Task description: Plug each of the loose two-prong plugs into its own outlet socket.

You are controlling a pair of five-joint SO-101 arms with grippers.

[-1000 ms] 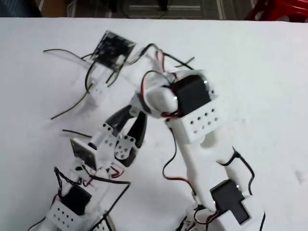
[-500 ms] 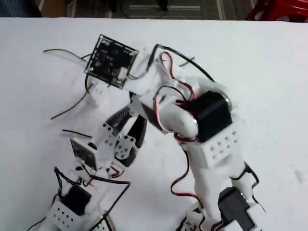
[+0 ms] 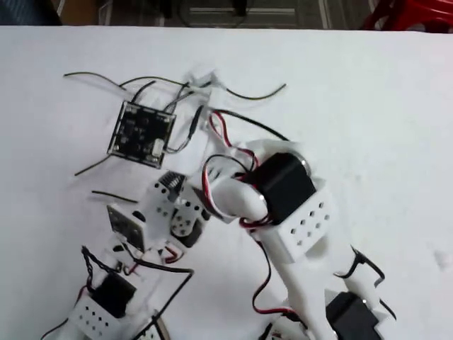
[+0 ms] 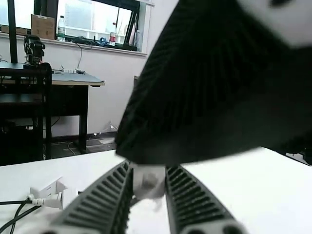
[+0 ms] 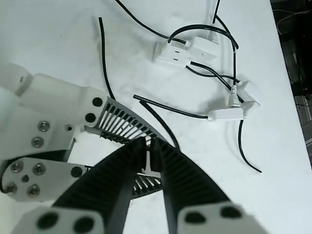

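Checking grips first: the left gripper (image 4: 147, 171) is clenched on a small white plug (image 4: 146, 181). The plug sits between its two ribbed fingers (image 4: 109, 202), low over the table (image 3: 382, 113). The right gripper (image 5: 148, 142) hangs right over the same spot. Its jaws are drawn together to a thin slit, so I log it as closed, but I cannot tell whether it pinches anything. From the left wrist its black bulk looms close above the plug.

Right wrist view: beyond both grippers lies a joined pair (image 5: 185, 49) of white blocks, end to end, with black leads running out of them. To its right is an angled pair (image 5: 238, 105), touching each other. A loose lead (image 5: 165, 109) crosses the table between the grippers and the joined pair, close to the left gripper's finger.

Left wrist view: a white block (image 4: 46, 191) with leads rests on the table near the gripper, off to one side.

High view: both arms crowd the near-middle part of the table. The right arm's camera board (image 3: 141, 133) sits above the cables (image 3: 255, 95), which fan toward the far edge but stop short of it. A broad white surface runs right of the right arm and back to that far edge. Past the edge is a red chair (image 3: 410, 13).
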